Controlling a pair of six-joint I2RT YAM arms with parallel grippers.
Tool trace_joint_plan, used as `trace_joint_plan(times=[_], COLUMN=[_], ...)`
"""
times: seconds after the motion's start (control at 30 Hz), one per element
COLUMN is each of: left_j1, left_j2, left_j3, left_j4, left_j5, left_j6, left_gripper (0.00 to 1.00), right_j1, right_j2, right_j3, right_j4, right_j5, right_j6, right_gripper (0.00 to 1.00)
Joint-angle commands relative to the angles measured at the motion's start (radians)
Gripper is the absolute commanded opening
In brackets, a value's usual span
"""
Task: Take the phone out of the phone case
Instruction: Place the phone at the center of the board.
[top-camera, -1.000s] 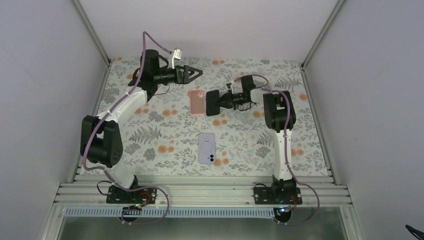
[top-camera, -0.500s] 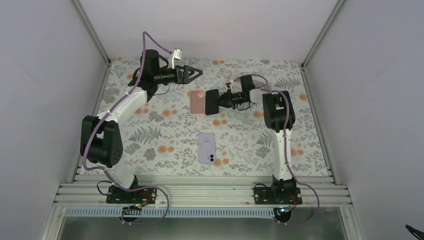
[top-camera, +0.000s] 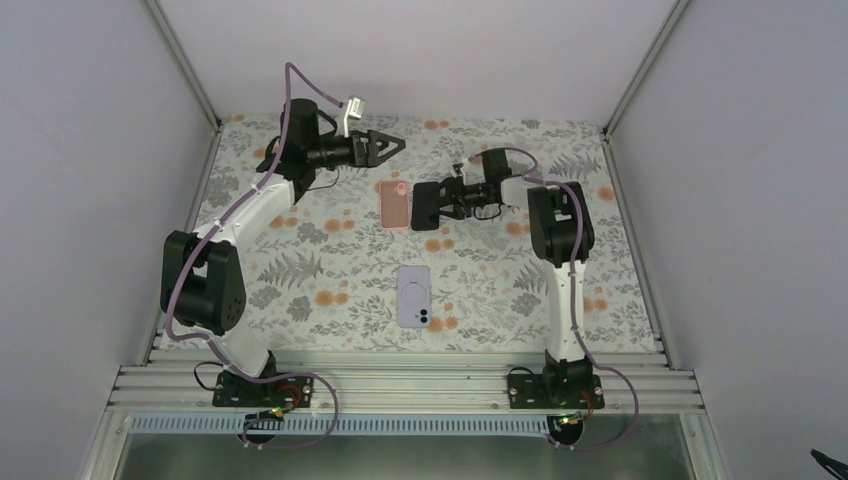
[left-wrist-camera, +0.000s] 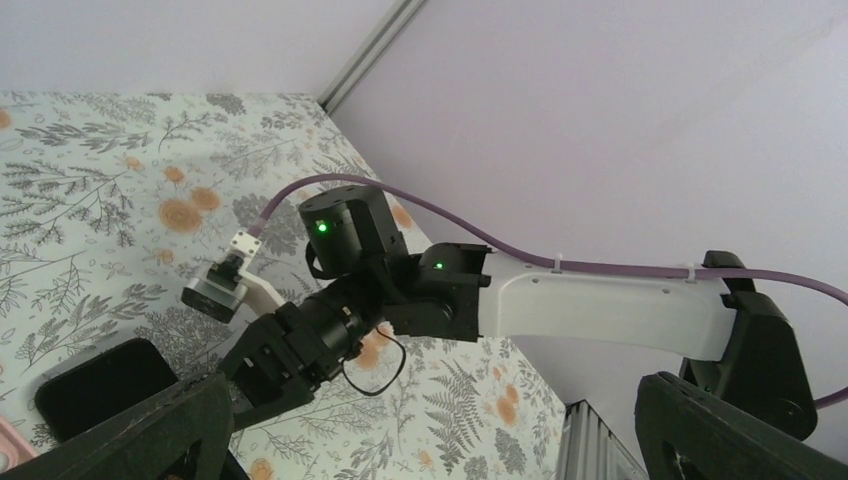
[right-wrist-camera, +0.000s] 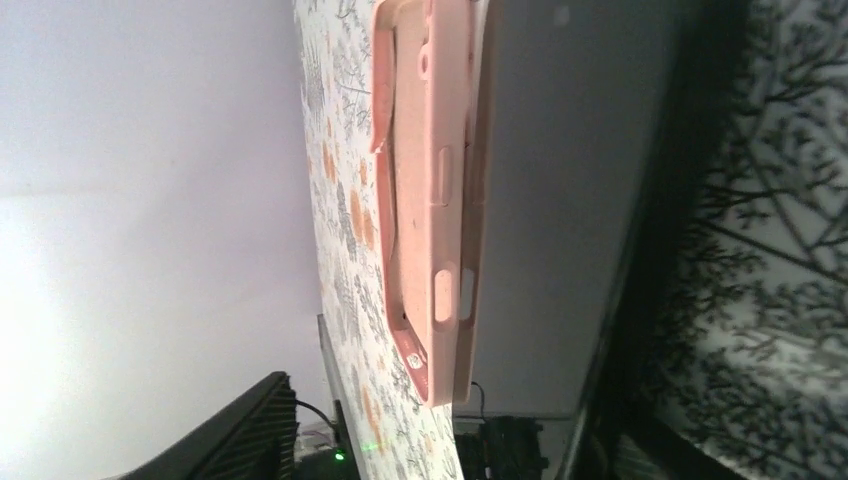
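An empty pink phone case lies open side up on the flowered table cloth. The black phone rests flat right beside it, along its right edge. The right wrist view shows the phone case with a bare inner shell and the phone next to it as a glossy grey face. My right gripper is low at the phone's right edge, open, one finger standing clear. My left gripper hovers open above the far side of the table, holding nothing; its wrist view looks at the right arm.
A lilac phone lies back up nearer the arm bases. Grey walls close in the table on three sides, and an aluminium rail runs along the near edge.
The right gripper's jaws have parted and let go of the black phone, which now lies beside the pink case. The left arm has not moved.
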Motion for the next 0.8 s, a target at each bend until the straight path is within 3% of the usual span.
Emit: trace_joint_plan(times=[0.0, 0.17, 0.3, 0.4, 0.77], left_j1=[0.005, 0.006, 0.005, 0.005, 0.006], left_j2=[0.015, 0.018, 0.019, 0.019, 0.009], left_j3=[-0.003, -0.005, -0.003, -0.005, 0.001], left_j4=[0.031, 0.031, 0.028, 0.024, 0.001], left_j5=[-0.01, -0.017, -0.02, -0.028, -0.045], left_j6=[-0.016, -0.019, -0.019, -0.014, 0.013], left_gripper=[1.0, 1.0, 1.0, 1.0, 1.0], right_j1=[0.015, 0.028, 0.029, 0.03, 0.035], right_j2=[-0.089, -0.114, -0.113, -0.116, -0.164], right_j3=[-0.043, -0.037, -0.013, -0.01, -0.022], right_j4=[0.044, 0.026, -0.008, -0.018, 0.003], right_j5=[0.014, 0.051, 0.089, 0.097, 0.086], right_j6=[0.044, 0.041, 0.016, 0.012, 0.032], right_gripper=[0.69, 0.86, 0.9, 0.99, 0.99])
